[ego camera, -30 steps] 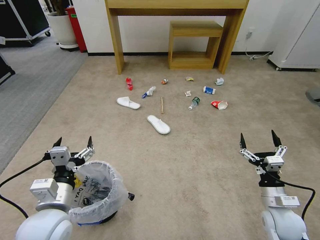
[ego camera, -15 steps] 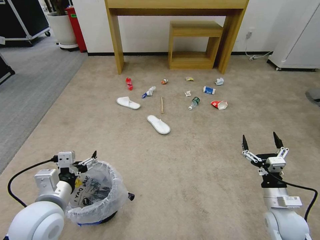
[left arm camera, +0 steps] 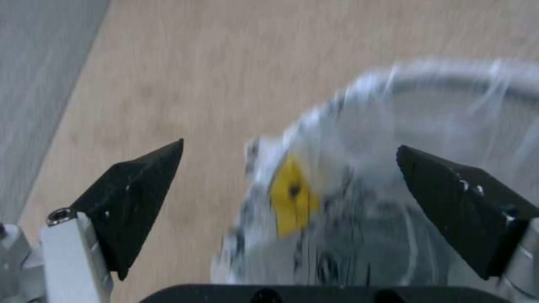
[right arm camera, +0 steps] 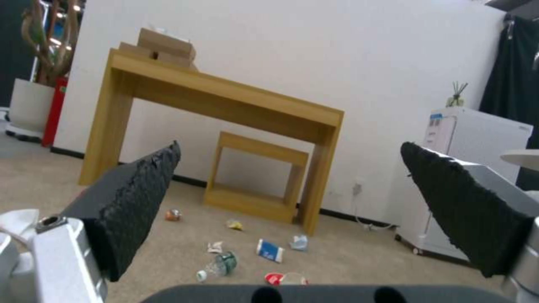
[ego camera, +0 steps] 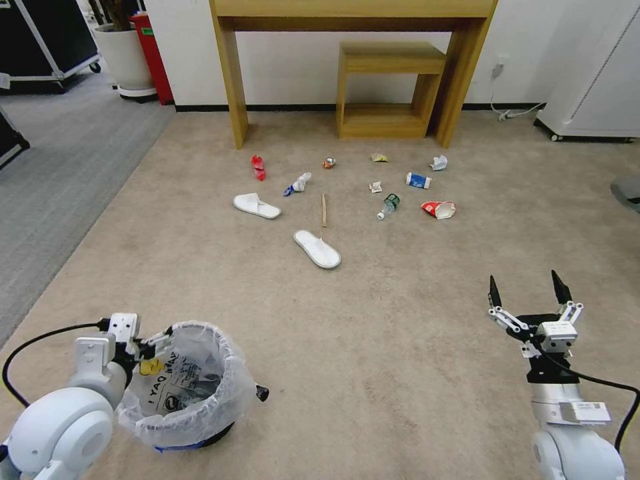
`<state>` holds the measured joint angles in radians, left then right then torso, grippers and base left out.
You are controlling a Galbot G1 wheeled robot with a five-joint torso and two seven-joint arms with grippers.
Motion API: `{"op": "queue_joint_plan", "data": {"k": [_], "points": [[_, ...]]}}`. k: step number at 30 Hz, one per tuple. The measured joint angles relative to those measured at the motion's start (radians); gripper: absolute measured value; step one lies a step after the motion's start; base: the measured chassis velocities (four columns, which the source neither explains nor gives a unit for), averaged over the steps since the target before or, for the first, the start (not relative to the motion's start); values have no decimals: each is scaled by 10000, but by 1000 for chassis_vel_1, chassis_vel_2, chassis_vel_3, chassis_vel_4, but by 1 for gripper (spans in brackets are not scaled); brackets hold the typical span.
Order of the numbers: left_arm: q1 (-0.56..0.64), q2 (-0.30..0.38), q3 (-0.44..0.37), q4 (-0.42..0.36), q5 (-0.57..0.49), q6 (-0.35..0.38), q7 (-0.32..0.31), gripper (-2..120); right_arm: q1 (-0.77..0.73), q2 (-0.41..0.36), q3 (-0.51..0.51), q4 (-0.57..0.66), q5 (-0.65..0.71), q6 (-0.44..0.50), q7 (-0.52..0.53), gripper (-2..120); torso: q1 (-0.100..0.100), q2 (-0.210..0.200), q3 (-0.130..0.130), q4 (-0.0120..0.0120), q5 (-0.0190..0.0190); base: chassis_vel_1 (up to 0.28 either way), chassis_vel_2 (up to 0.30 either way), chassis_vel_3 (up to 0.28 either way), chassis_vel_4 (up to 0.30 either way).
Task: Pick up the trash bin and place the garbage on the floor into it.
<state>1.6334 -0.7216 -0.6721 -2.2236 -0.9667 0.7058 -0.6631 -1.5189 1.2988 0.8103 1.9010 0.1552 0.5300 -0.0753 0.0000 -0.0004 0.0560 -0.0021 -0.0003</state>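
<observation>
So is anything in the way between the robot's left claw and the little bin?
Nothing visible. The left gripper is open right at the trash bin, one finger outside the bag-covered rim and one over the inside. Only the crinkled bag lies between them. The right gripper hangs open over bare carpet, far from the bin.

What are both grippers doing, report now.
Left gripper: open, fingers straddling the trash bin rim.
Right gripper: open, empty, above the floor.
</observation>
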Motion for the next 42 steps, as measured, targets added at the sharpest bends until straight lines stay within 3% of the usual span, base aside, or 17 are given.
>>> {"op": "queue_joint_plan", "data": {"k": [5, 12, 35, 40, 42], "points": [[-110, 117, 200, 552, -1010, 241, -593, 100, 117, 39, -142, -89, -19, 0, -61, 100, 0, 0, 1, 0, 0, 0, 0, 0, 0], [-282, 355, 215, 1237, -1449, 222, -248, 100, 174, 39, -212, -167, -29, 2, -125, 100, 0, 0, 1, 0, 1, 0, 0, 0, 0], [-689, 216, 685, 2357, -2336, 263, -753, 99, 533, 14, -705, -544, -102, 29, -200, 100, 0, 0, 0, -1, 4, 0, 0, 0, 0], [-683, 135, 684, 2422, -2318, 138, -768, 85, 575, -19, -781, -561, -133, 23, -190, 100, 0, 0, 0, 0, 2, 0, 0, 0, 0], [-677, 125, 694, 2429, -2289, 96, -754, 74, 571, -25, -781, -561, -133, 23, -188, 100, 0, 0, 0, 1, 2, 0, 0, 0, 0]]}}
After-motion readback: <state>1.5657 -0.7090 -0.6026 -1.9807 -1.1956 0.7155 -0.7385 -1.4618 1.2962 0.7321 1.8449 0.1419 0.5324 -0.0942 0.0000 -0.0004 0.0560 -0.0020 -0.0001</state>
